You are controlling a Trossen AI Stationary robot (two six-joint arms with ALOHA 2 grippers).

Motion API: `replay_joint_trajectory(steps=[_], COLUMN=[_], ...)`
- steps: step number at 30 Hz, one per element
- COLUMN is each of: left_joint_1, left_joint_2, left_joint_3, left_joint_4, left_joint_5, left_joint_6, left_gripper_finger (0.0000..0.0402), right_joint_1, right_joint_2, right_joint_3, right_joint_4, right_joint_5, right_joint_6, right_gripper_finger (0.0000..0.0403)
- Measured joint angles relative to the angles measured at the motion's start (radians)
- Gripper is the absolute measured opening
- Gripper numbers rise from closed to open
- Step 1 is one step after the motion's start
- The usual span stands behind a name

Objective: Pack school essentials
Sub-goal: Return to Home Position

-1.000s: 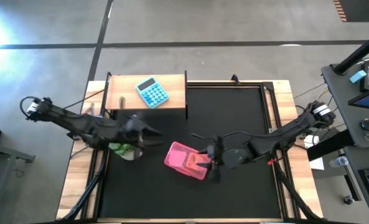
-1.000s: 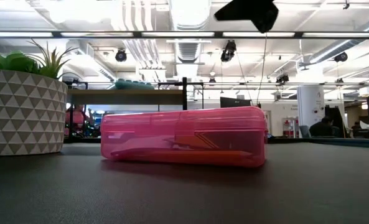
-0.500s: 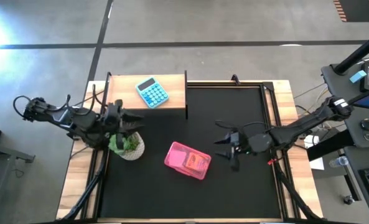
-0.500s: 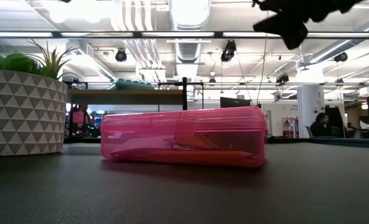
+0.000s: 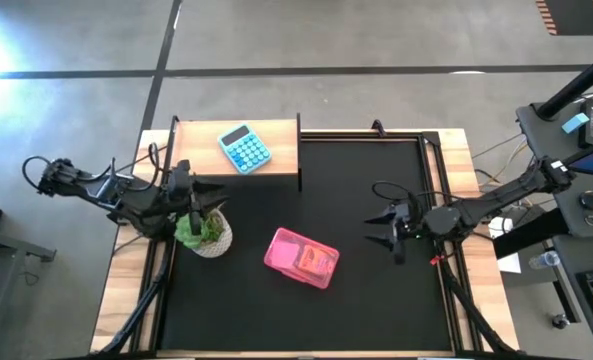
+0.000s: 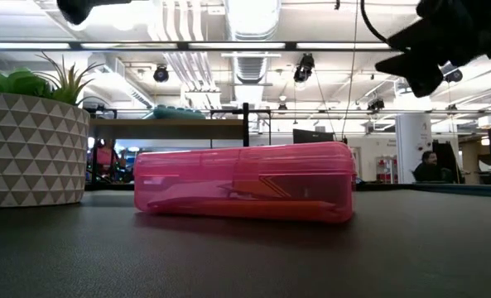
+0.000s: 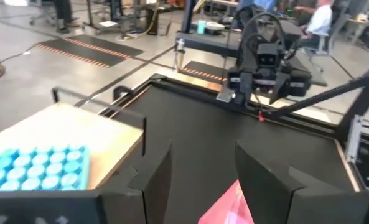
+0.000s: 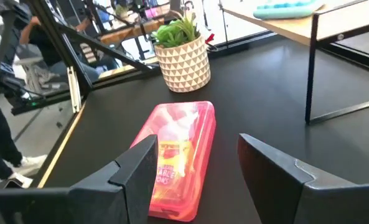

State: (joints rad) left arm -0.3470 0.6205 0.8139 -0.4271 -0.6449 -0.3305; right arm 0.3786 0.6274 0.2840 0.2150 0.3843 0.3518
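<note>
1. essentials are lying inside the pink box, which is sitting shut near the middle of the black mat. through the clear lid a yellow crayon box is showing in the right wrist view, and the other contents are too blurred to tell apart.
2. the box is resting flat on the mat, lying at a slant in the high view, with neither gripper touching it.
3. the left gripper is hovering over the plant at the mat's left side. its fingers are standing wide apart and gripping nothing.
4. the right gripper is hanging in the air to the right of the box, well apart from it and pointing toward it. its fingers are also spread wide and it is carrying nothing.
5. the plant, in a white patterned pot, is standing just left of the box without touching it.
6. the calculator is lying on the wooden shelf at the back left of the table.
7. a person is sitting far off in the room behind the table.
</note>
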Motion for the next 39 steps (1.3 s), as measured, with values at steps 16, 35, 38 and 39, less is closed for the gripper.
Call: replay_joint_trajectory(steps=[16, 35, 38, 39], left_joint_1=[-0.001, 0.0, 0.0, 0.0], left_joint_2=[-0.066, -0.129, -0.139, -0.141], left_joint_3=[-0.303, -0.69, -0.738, -0.751], left_joint_4=[0.314, 0.921, 1.004, 1.027], left_joint_5=[-0.023, -0.053, -0.053, -0.053], left_joint_6=[-0.109, -0.101, -0.083, -0.08], left_gripper_finger=[0.0157, 0.0157, 0.0157, 0.0157], right_joint_1=[0.0, 0.0, 0.0, 0.0], right_joint_2=[-0.15, -0.156, -0.156, -0.156], right_joint_3=[-0.172, -0.272, -0.272, -0.272], right_joint_4=[0.012, 0.09, 0.09, 0.09], right_joint_5=[0.0, 0.008, 0.009, 0.008], right_joint_6=[0.057, 0.146, 0.152, 0.157], right_gripper_finger=[0.021, 0.021, 0.021, 0.021])
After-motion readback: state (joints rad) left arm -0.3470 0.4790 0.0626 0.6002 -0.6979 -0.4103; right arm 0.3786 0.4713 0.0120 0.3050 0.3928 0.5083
